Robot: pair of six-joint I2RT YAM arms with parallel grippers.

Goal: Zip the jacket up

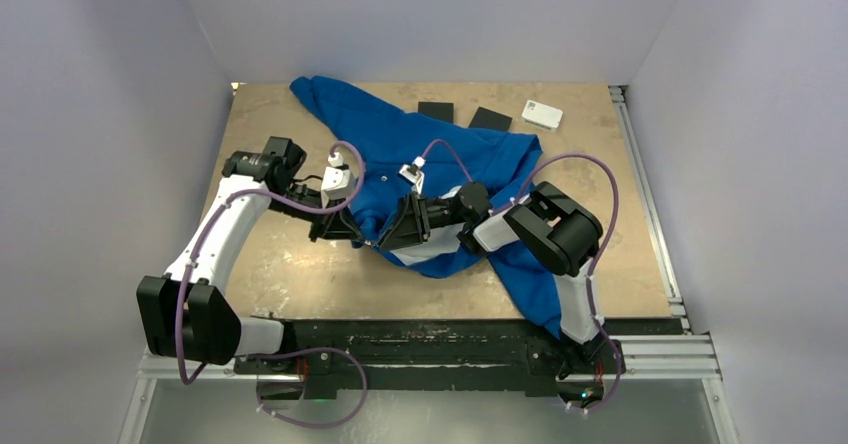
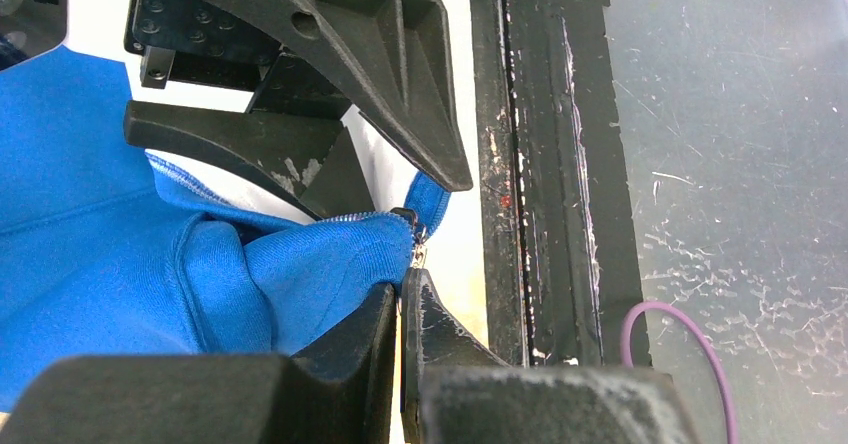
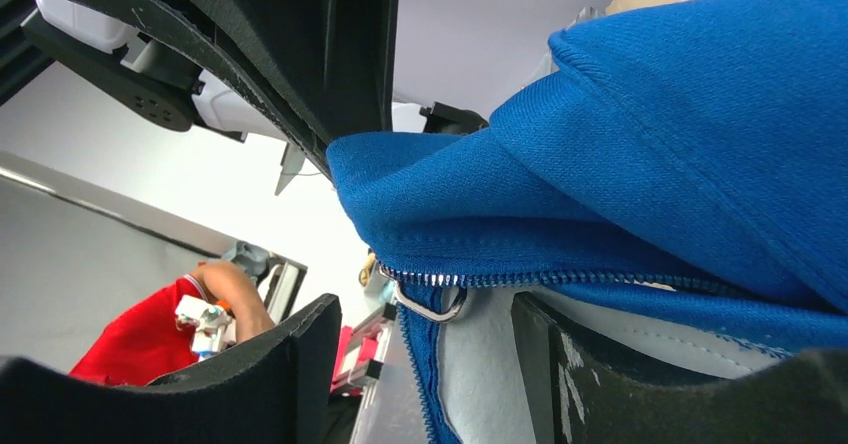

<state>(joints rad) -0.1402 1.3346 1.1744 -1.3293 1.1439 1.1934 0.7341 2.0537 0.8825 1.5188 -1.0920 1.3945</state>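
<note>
- The jacket (image 1: 440, 154) lies crumpled on the tan surface (image 1: 290, 264), spread from the upper middle of the top view down towards the lower right, where one part hangs over the near edge beside the right arm's base
- Left claw (image 2: 403, 299) is clenched on the jacket at the end of the zipper: in its own wrist view, at the bottom centre, the fingertips are pressed together and a small silver pull (image 2: 420, 256) runs down into them
- Right claw (image 3: 425, 314) is released, with its two black fingers standing apart at the bottom of its wrist view
- Between those fingers sit the zipper (image 3: 600, 279), a metal ring (image 3: 445, 313) and some white lining (image 3: 480, 364); whether the right-hand finger touches the lining I cannot tell
- In the top view the two claws meet tip to tip at the centre of the frame, over the jacket's lower edge
- Two black squares (image 1: 434, 110) and a white box (image 1: 542, 114) lie along the far edge of the surface, upper right of centre, with the squares just beside the blue fabric
</note>
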